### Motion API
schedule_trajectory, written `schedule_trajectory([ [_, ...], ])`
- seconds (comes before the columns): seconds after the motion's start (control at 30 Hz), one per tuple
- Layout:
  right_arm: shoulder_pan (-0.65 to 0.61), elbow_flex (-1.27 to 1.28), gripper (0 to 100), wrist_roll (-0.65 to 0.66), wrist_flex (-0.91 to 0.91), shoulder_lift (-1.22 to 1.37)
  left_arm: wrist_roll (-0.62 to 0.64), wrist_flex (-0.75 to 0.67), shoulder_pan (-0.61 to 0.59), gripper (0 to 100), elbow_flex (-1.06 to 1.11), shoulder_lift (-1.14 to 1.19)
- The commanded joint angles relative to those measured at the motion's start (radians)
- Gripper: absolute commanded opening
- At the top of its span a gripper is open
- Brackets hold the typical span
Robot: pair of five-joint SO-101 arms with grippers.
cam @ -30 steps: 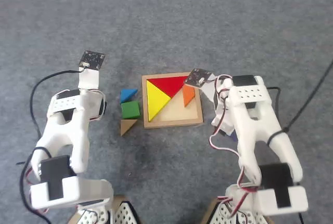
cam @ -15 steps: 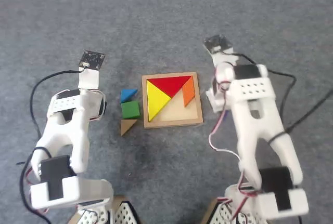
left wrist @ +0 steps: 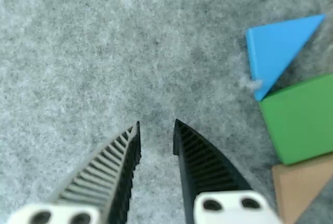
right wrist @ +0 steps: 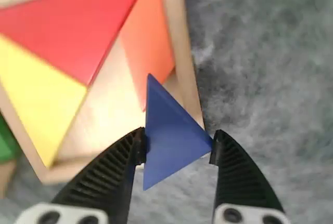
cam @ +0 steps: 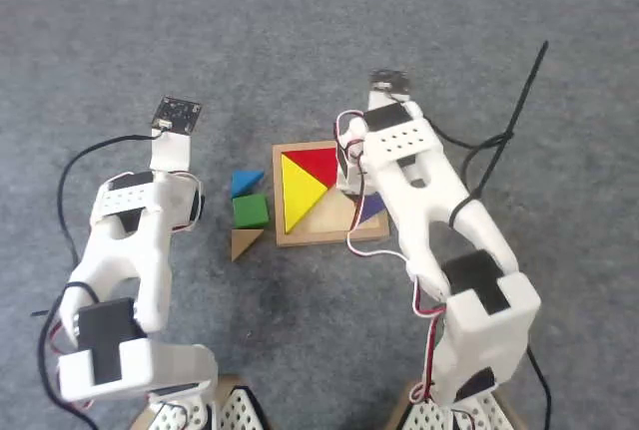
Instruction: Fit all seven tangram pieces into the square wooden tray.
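Right gripper: my right gripper (right wrist: 178, 133) is pinching the dark blue triangle (right wrist: 166, 146), with one finger on each side of it.
Dark blue triangle: it hangs over the tray's edge on my right side, with its tip pointing in toward the orange piece (right wrist: 148, 42). From the high view it (cam: 371, 209) peeks out from under my right arm at the tray's near right corner. I cannot tell if it touches the wood.
Tray: the tray (cam: 319, 239) sits on the grey mat (cam: 300, 61) between my two arms. Its rim (right wrist: 177, 26) runs right under the piece I hold.
In the tray: the red triangle (cam: 315, 163) lies along the far side. The yellow triangle (cam: 298, 191) lies along the left side and touches the red one. The orange piece lies against the right rim. Part of the wooden floor is bare.
Left gripper: my left gripper (left wrist: 156, 125) has nothing in it. Its fingers are a little apart, and it hangs over the mat.
Beside the tray: the light blue triangle (cam: 245, 183), the green square (cam: 251, 212) and the tan triangle (cam: 244, 242) lie in a row on the mat, just left of the tray. The light blue triangle (left wrist: 273, 52) is near my left gripper.
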Motion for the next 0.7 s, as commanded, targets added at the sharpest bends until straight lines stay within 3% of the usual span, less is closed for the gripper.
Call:
schedule_trajectory([
  [0.0,-0.012,-0.057,15.1,-0.106,-0.012,0.002,0.000,-0.012,-0.003,10,-0.005,-0.054],
  [0.2,-0.013,-0.071,15.8,-0.164,-0.016,0.010,-0.002,-0.012,-0.003,10,-0.005,-0.054],
  [0.4,-0.013,-0.098,25.1,-0.169,-0.016,0.044,-0.002,-0.012,-0.003,10,-0.005,-0.054],
  [0.67,-0.018,-0.155,25.1,-0.195,0.012,0.104,-0.002,-0.012,-0.003,10,-0.005,-0.054],
])
